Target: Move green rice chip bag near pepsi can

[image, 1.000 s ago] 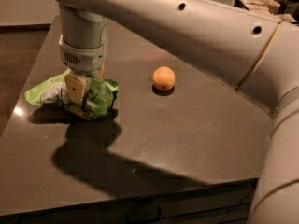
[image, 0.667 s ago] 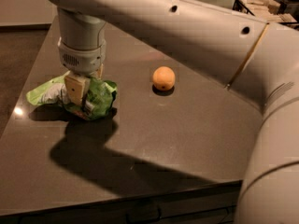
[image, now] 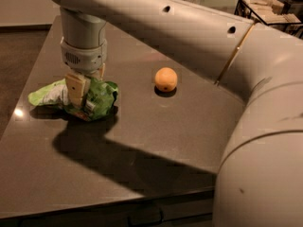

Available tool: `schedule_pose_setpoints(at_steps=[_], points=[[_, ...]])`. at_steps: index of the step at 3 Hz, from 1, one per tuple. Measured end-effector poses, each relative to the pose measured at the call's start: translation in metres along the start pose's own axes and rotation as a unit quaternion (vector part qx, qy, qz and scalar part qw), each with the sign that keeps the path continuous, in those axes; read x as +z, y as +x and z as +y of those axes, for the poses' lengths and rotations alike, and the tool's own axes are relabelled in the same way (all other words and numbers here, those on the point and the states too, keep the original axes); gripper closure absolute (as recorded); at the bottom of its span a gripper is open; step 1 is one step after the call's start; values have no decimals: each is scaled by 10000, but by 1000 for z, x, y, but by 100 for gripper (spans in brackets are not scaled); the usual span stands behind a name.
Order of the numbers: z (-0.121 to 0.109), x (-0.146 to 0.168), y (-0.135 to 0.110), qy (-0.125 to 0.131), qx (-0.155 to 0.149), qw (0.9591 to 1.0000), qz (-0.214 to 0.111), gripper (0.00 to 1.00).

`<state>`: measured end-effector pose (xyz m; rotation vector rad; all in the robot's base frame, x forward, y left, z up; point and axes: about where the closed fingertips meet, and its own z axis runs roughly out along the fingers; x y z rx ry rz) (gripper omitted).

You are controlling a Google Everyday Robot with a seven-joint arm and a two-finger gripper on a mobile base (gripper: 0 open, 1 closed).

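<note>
Across top and right: robot arm (image: 189,27), pale, spanning the scene. Beneath it: dark table (image: 52,174). Left side of table: green rice chip bag (image: 102,100), crumpled, resting on the surface. Upon the bag: gripper (image: 86,91), pointing down, fingers opening at the foil. Centre, well right of bag: orange (image: 166,79).

Tool (image: 85,94) (releasing green rice chip bag (image: 102,97)) hides its middle; arm (image: 189,27) cropped.
</note>
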<state>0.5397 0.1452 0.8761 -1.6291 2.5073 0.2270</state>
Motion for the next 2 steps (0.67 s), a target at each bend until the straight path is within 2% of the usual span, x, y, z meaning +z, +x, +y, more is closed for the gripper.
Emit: schedule_pose_setpoints(at_steps=[1, 2], points=[[0, 1, -1, 6, -6, 10000, -23, 0], [0, 1, -2, 6, -6, 10000, -24, 0]])
